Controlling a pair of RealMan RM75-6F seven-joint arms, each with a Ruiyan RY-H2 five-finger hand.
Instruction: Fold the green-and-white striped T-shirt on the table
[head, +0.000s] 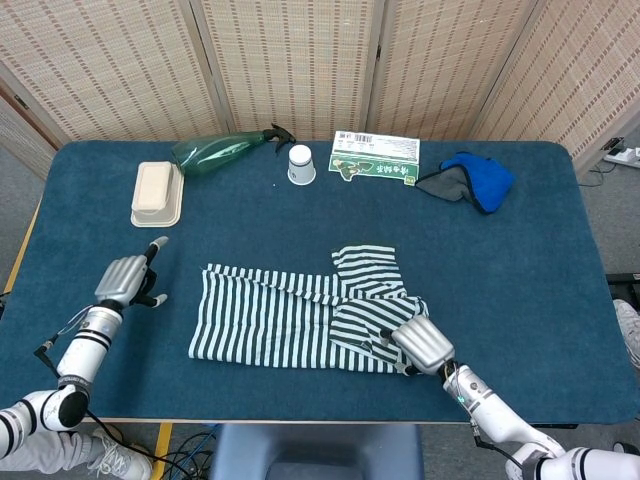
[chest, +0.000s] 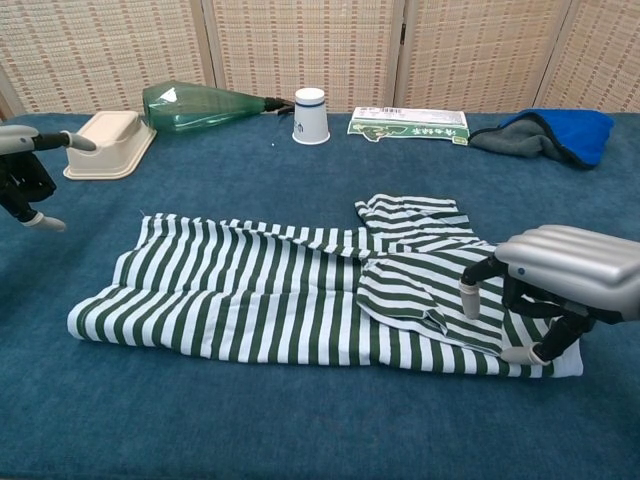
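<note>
Striped T-shirt lying partly folded mid-table, one hand at each end.

The left hand (head: 124, 281) hovers off the shirt's left edge above the dark blue table cloth (head: 520, 260), released, fingers apart, holding nothing. The green-and-white striped T-shirt (head: 300, 320) lies flat near the table's near edge, one sleeve folded over its right part. The right hand (chest: 565, 280) sits over the shirt's near right corner, fingers curled down with their tips at the fabric; I cannot tell whether it grasps the cloth. Along the far side stand a cream lidded box (head: 157, 192), a green spray bottle (head: 215, 152), a white paper cup (head: 300, 165), a green-and-white packet (head: 375, 158) and a blue-and-grey cloth (head: 472, 181).
</note>
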